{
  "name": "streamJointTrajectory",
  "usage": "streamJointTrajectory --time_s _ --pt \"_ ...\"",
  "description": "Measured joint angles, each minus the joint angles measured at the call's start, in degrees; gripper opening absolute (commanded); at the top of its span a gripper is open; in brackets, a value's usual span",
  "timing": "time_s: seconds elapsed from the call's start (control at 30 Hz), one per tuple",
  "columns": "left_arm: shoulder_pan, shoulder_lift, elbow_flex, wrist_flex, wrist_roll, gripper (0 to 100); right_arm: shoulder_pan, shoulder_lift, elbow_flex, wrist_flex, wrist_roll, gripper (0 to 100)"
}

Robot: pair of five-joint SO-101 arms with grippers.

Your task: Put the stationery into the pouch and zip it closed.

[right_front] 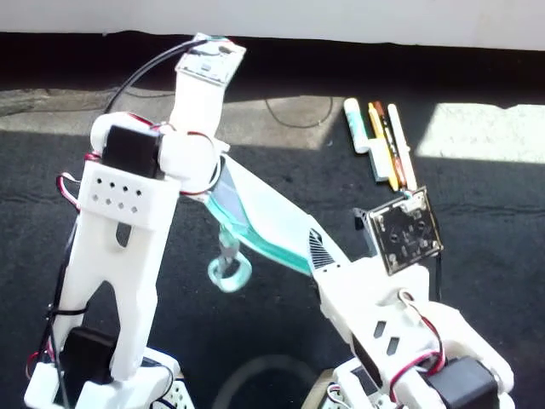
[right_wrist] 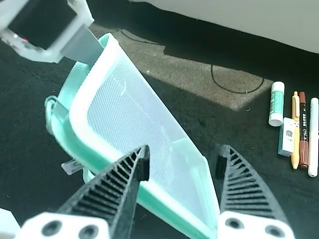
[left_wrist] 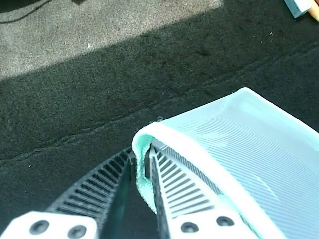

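A white mesh pouch with teal trim hangs above the dark mat, stretched between the two arms. My left gripper is shut on the pouch's teal edge at one end. My right gripper is open, its fingers either side of the pouch's far corner; in the high view the right gripper sits at the pouch's lower end. The stationery, a glue stick, pens and a small eraser, lies in a row on the mat at the back right.
A teal loop strap dangles under the pouch. A thin black cable curls on the sunlit strip of mat behind it. A white wall bounds the far side. Bare mat lies between the pouch and the stationery.
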Motion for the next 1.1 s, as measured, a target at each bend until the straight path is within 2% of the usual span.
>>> streamJointTrajectory --time_s 0.2,0.43,0.53,0.83,1.1 --pt "0.53 0.00 -0.70 0.00 0.00 2 5.80 5.54 -1.14 -0.09 -5.54 21.7" --pt "4.13 -0.09 0.53 0.00 -0.09 2 13.89 5.63 -6.24 0.53 -6.15 21.7" --pt "6.24 -0.18 0.53 0.00 -0.09 6 17.05 5.89 -6.51 0.88 -6.15 21.7" --pt "11.60 0.26 2.20 0.53 0.09 9 18.55 6.07 -4.75 2.81 -6.15 21.7" --pt "11.60 0.53 1.85 0.35 0.18 9 18.55 6.24 -4.48 2.81 -6.15 21.7"
